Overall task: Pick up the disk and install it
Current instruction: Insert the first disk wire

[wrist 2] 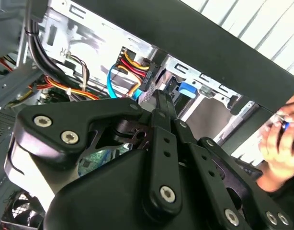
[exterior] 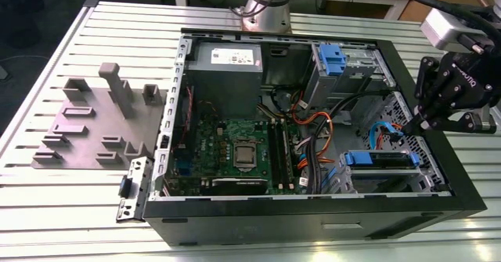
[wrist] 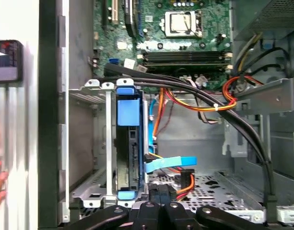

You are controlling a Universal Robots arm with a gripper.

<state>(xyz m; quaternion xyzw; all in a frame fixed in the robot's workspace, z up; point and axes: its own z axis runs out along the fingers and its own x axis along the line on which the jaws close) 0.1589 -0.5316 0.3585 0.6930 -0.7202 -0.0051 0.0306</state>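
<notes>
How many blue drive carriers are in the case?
2. One carrier holds the disk in the bay at the exterior view's lower right; the other carrier sits near the power supply. More may be hidden.

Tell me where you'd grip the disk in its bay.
Probably by the blue rail along its exposed edge, coming in through the open side of the case: the disk stands edge-on in the metal cage, which walls in its flat faces.
</notes>
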